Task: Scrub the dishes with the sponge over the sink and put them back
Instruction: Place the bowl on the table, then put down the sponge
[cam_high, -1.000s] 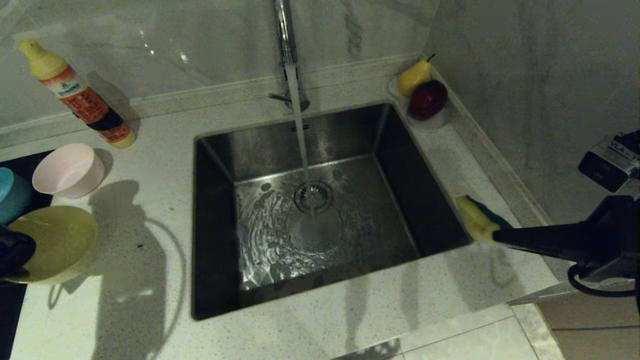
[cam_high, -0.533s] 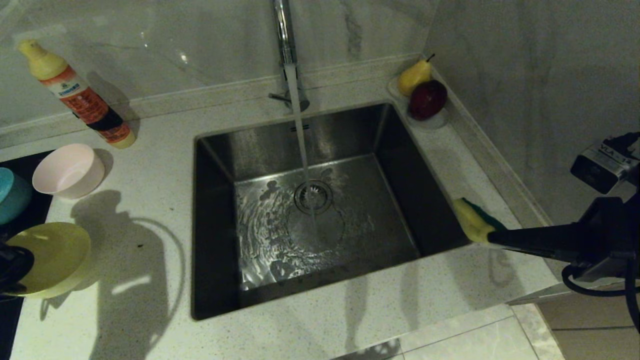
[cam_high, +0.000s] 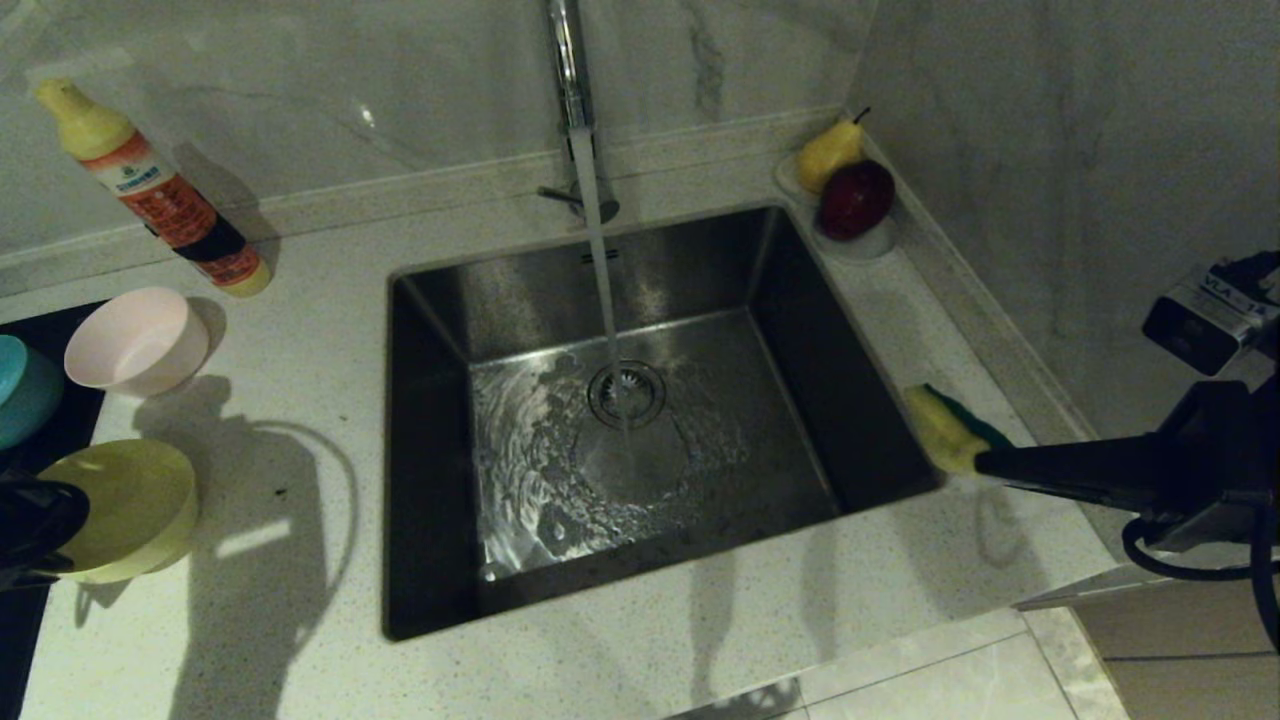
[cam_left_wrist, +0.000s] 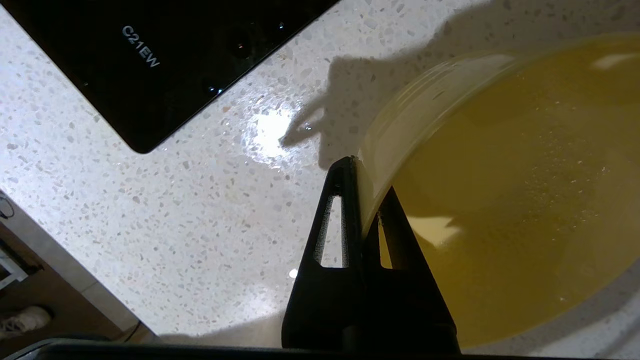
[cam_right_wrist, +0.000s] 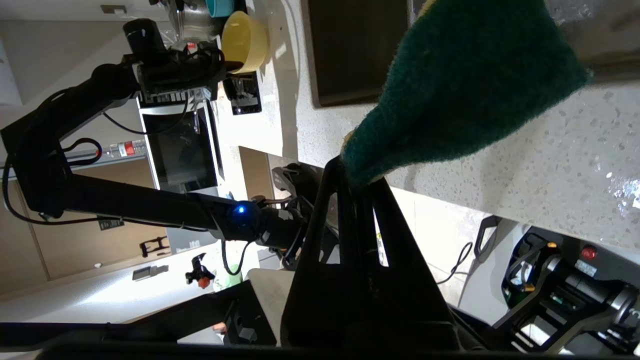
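My left gripper (cam_left_wrist: 361, 186) is shut on the rim of the yellow bowl (cam_high: 125, 505), one finger inside and one outside; the bowl (cam_left_wrist: 510, 190) is tilted above the counter at the far left. The pink bowl (cam_high: 138, 340) and the light blue bowl (cam_high: 22, 388) stand behind it. My right gripper (cam_high: 985, 462) is shut on the sponge (cam_high: 945, 428), held just right of the sink (cam_high: 420, 480); its green side (cam_right_wrist: 465, 85) faces the wrist camera. Water runs from the tap (cam_high: 568, 70) onto the drain (cam_high: 627, 392).
A detergent bottle (cam_high: 150, 185) leans at the back left. A white dish (cam_high: 880, 242) with a pear (cam_high: 828, 152) and a dark red fruit (cam_high: 856, 198) sits in the back right corner. The black stove top (cam_left_wrist: 165, 55) borders the counter on the left.
My left gripper has carried the yellow bowl slightly to the right, and the bowl sits a little lower. The right gripper with the sponge has barely shifted.
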